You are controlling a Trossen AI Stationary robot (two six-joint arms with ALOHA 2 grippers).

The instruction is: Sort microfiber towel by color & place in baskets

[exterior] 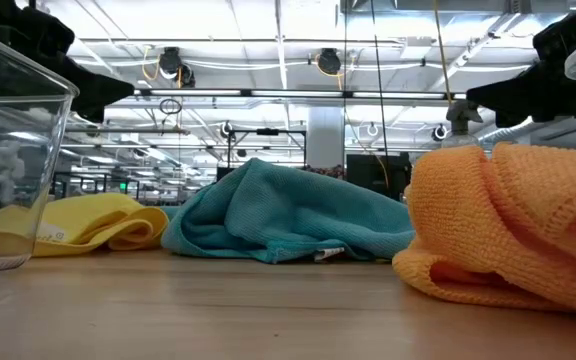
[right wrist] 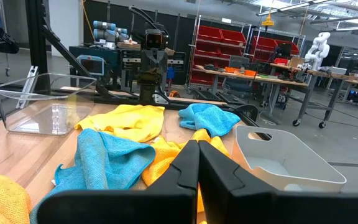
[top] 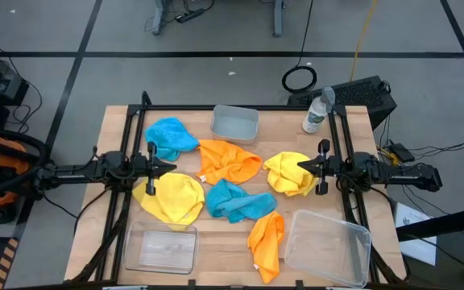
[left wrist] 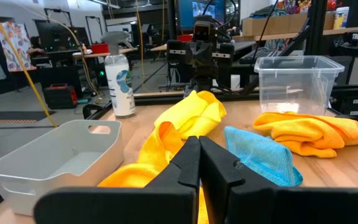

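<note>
Six towels lie loose on the table: blue (top: 171,137) at far left, orange (top: 230,161) at centre, yellow (top: 290,173) at right, yellow (top: 171,197) at left, blue (top: 236,201) at centre, orange (top: 267,242) near the front. The small greyish basket (top: 234,123) stands at the far middle. One clear basket (top: 161,248) stands at the near left and one (top: 326,246) at the near right. My left gripper (top: 167,167) is shut and empty above the left yellow towel's far edge. My right gripper (top: 303,165) is shut and empty above the right yellow towel.
A spray bottle (top: 316,113) stands at the far right, next to the greyish basket's side of the table. Bare wood shows along the near edge between the two clear baskets (top: 224,258). A black frame runs along the table's left and right sides.
</note>
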